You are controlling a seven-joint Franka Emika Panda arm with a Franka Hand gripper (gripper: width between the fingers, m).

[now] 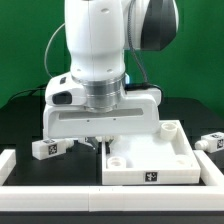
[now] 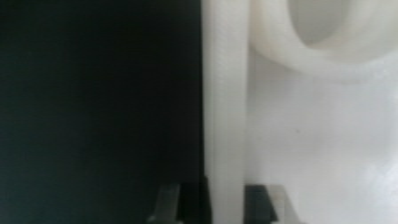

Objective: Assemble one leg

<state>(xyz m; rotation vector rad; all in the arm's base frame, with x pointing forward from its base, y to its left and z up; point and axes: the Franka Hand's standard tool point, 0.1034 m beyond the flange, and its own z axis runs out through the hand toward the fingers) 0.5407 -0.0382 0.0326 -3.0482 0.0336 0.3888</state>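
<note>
Your pincer (image 1: 100, 142) straddles the square panel's (image 1: 150, 160) rim, grip unclear, while the nearest leg (image 1: 45, 148) lies on the counter (image 1: 70, 165) at the exterior view's left, probably light, stiff and smooth, so pinch its long flat sides mid-length.

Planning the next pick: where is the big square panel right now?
In the exterior view, the panel lies flat at lower centre, just under the arm, between one leg on the exterior view's left and another leg on its right.
</note>
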